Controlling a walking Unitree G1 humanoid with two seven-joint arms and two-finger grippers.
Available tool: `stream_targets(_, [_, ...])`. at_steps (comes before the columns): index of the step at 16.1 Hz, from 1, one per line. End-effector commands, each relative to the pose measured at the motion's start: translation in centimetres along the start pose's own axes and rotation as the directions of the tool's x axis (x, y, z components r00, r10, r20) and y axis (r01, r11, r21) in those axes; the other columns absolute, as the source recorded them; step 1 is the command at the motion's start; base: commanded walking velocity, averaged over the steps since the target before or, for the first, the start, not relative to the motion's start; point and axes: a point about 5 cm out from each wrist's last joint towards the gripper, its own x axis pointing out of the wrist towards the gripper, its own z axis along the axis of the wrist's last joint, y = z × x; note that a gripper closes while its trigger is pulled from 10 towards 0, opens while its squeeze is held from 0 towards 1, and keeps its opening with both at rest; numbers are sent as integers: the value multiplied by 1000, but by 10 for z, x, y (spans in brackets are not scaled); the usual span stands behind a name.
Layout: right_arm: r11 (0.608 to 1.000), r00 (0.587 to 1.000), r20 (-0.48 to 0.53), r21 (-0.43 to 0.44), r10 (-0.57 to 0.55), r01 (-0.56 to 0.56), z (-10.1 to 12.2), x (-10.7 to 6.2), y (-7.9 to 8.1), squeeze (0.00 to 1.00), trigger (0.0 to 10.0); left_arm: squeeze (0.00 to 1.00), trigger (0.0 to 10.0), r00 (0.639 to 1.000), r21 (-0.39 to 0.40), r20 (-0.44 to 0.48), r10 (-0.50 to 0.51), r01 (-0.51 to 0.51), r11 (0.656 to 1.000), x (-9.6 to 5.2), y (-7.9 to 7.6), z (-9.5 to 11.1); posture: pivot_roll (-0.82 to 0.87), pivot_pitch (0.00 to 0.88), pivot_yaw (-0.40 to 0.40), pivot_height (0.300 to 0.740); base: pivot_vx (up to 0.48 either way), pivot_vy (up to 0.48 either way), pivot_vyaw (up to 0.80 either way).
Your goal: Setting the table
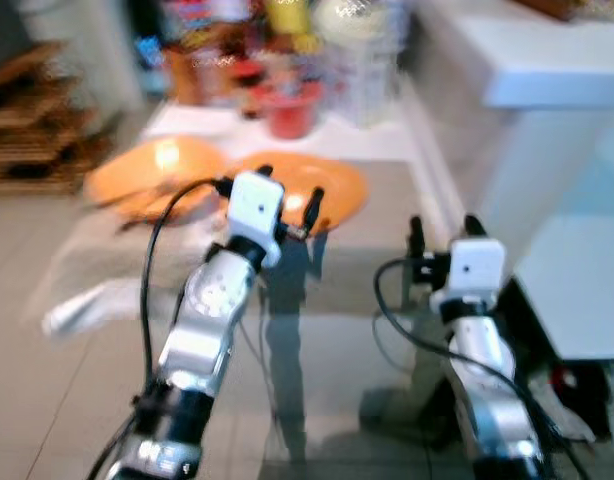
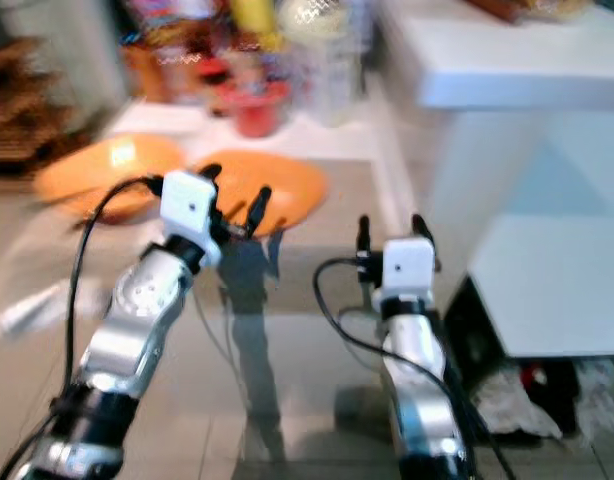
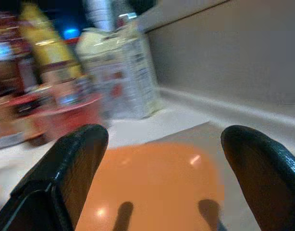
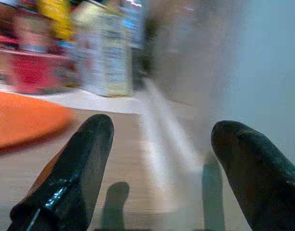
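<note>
Your left hand, fingers spread, hangs just short of the nearer orange plate, which lies flat on the counter straight ahead of it, while your right hand, also spread, sits farther off to the side.

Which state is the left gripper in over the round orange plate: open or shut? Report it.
Open. The left gripper has its black fingers wide apart, and the round orange plate shows between them, ungripped.

Silver arms, white wrist boxes, black cables, seemingly glossy fingers.
</note>
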Motion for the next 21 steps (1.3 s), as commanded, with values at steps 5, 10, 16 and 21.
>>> stream_targets(5, [999,999,-21,18,40,-40,-3,3,8,0,10000,0,10000,998,35,-23,61,-60,998,-2,12,-4,73,0,11,740,88,0,0])
stream_targets(10, [971,979,12,128,202,-202,9,6,35,0,10000,0,10000,998,32,-29,60,-59,998,-2,12,-5,67,0,14,740,0,0,0])
stream_targets(16, [975,981,13,108,196,-196,9,15,29,0,10000,0,10000,998,14,-12,57,-56,998,-4,10,-4,76,0,8,740,0,0,0])
stream_targets(21, [962,969,43,113,245,-248,13,17,31,0,10000,0,10000,997,3,2,83,-83,997,-4,11,-1,78,0,3,740,446,0,0])
